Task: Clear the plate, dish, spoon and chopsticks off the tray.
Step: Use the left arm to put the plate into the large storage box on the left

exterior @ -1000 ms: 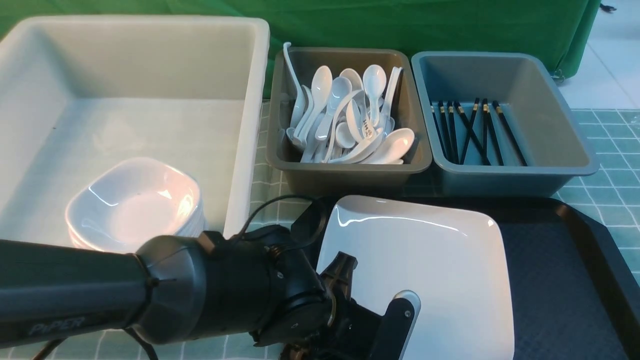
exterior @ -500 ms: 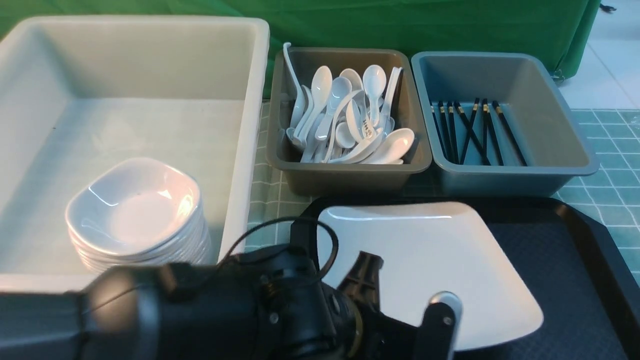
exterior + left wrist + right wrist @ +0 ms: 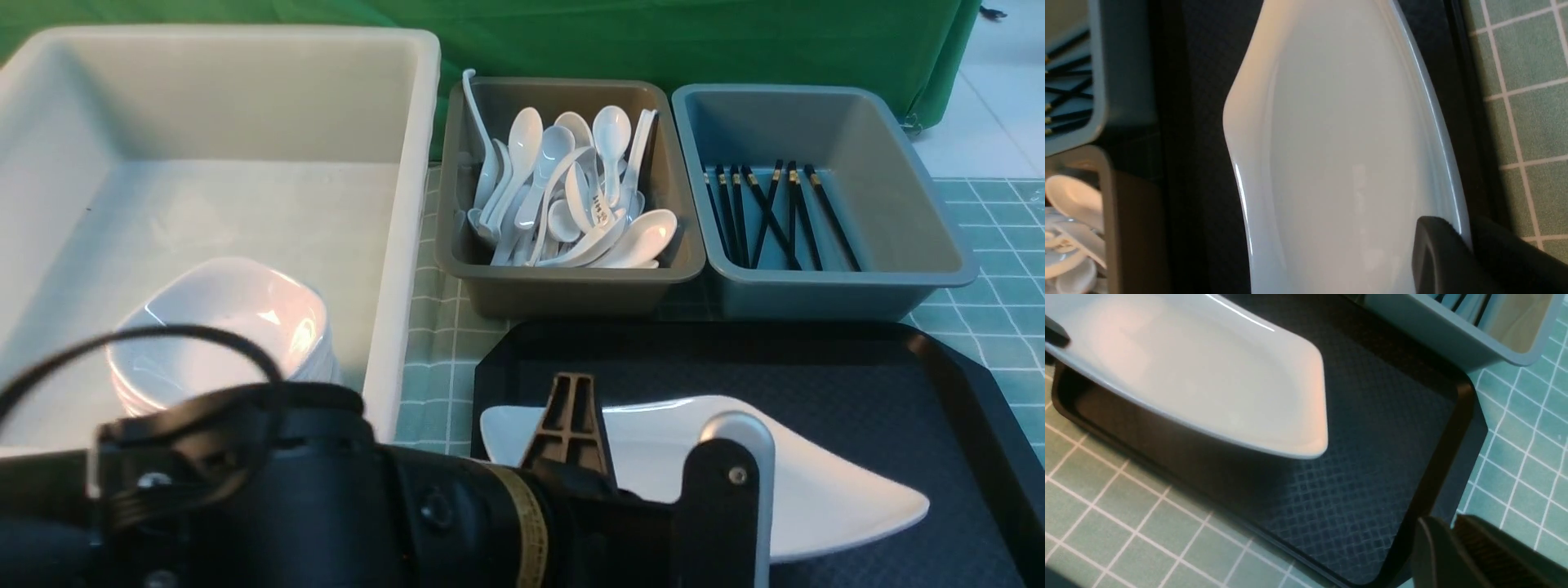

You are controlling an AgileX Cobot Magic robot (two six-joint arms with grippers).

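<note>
The large square white plate (image 3: pixel 824 498) hangs tilted above the black tray (image 3: pixel 898 384), seen almost edge-on. My left gripper (image 3: pixel 645 482) is shut on the plate's rim at its left side. In the left wrist view the fingers (image 3: pixel 1437 253) pinch the rim of the plate (image 3: pixel 1339 143). The right wrist view shows the plate (image 3: pixel 1200 375) raised over the bare tray (image 3: pixel 1372 437). My right gripper (image 3: pixel 1447 524) is shut and empty beside a corner of the tray. No spoon or chopsticks lie on the tray.
A big white tub (image 3: pixel 392 245) at the left holds a stack of small white dishes (image 3: pixel 220 335). A brown tub (image 3: pixel 571 282) holds several white spoons (image 3: pixel 571 196). A blue-grey tub (image 3: pixel 939 245) holds several black chopsticks (image 3: pixel 775 216). A green checked cloth (image 3: pixel 441 359) covers the table.
My left arm has swung nearer the camera with the plate. The plate has turned from facing the camera to nearly edge-on and sits higher and nearer over the tray.
</note>
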